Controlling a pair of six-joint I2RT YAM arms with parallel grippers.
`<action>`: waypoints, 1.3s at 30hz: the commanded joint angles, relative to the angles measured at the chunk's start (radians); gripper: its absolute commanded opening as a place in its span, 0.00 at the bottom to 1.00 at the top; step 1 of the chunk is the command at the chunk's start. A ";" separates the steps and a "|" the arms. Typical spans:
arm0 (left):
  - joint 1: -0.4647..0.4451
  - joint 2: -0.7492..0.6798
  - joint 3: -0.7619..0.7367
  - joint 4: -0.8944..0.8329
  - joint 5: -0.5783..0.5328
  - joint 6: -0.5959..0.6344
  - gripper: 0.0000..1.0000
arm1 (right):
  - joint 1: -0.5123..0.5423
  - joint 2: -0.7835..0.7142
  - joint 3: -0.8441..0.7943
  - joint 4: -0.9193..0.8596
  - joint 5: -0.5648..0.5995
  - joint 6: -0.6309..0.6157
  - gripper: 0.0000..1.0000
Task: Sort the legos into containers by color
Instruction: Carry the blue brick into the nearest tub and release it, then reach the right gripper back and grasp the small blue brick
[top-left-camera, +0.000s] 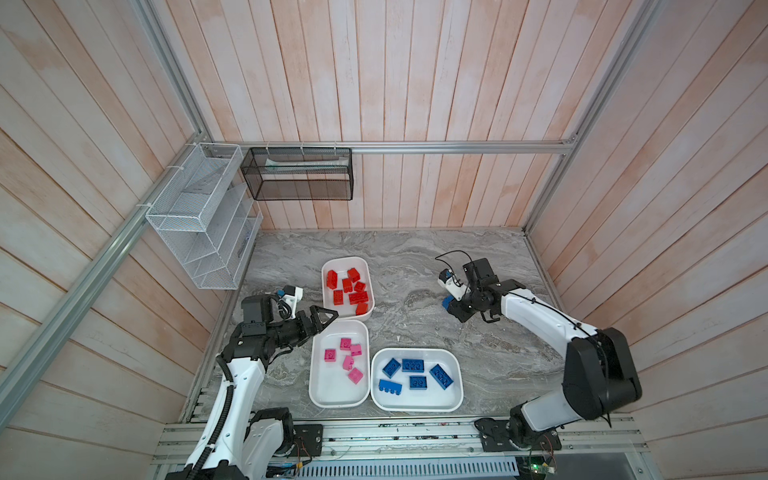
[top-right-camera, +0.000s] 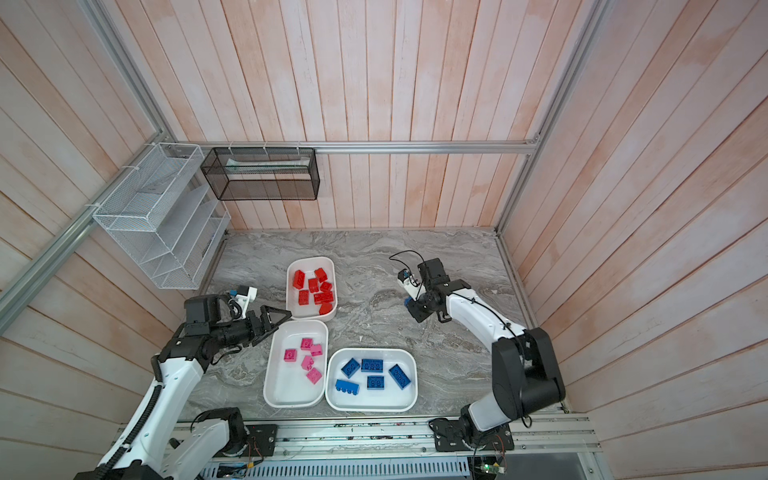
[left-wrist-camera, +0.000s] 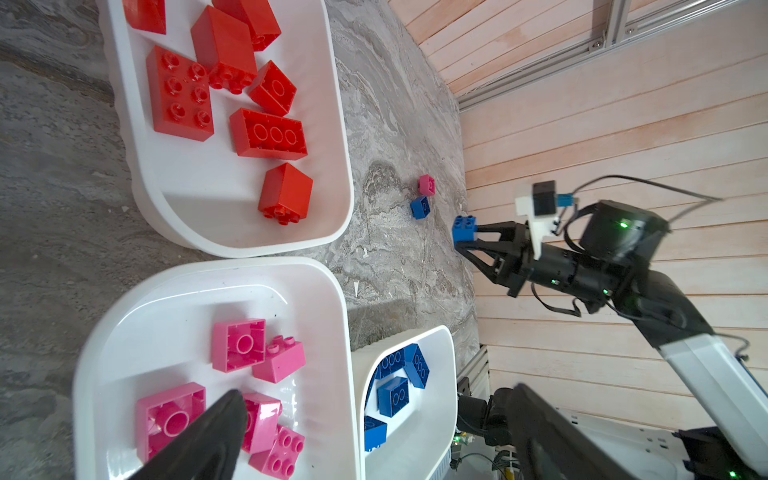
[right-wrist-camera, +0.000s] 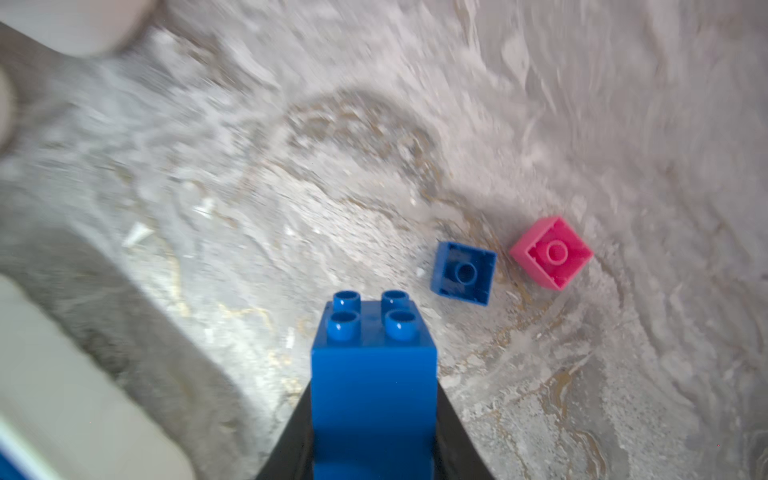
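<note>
Right gripper (right-wrist-camera: 374, 415) clamps blue brick (right-wrist-camera: 374, 374); left gripper (top-left-camera: 322, 320) hovers, jaws apart.

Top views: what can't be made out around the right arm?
- Two loose bricks, blue and pink: hidden behind the right arm; only wrist views show them.
- Held blue brick: mostly covered by the right end effector.
- White tub: blurred, cut off in the right wrist view.
</note>
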 joint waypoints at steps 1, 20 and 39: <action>-0.002 0.011 0.034 0.003 0.012 0.018 1.00 | 0.105 -0.100 -0.009 -0.102 -0.049 0.055 0.20; -0.007 0.045 0.057 0.029 0.004 0.018 1.00 | 0.578 -0.166 -0.091 -0.470 0.052 -0.042 0.21; -0.008 0.051 0.060 0.017 -0.001 0.031 1.00 | 0.604 -0.140 -0.053 -0.407 0.168 -0.042 0.59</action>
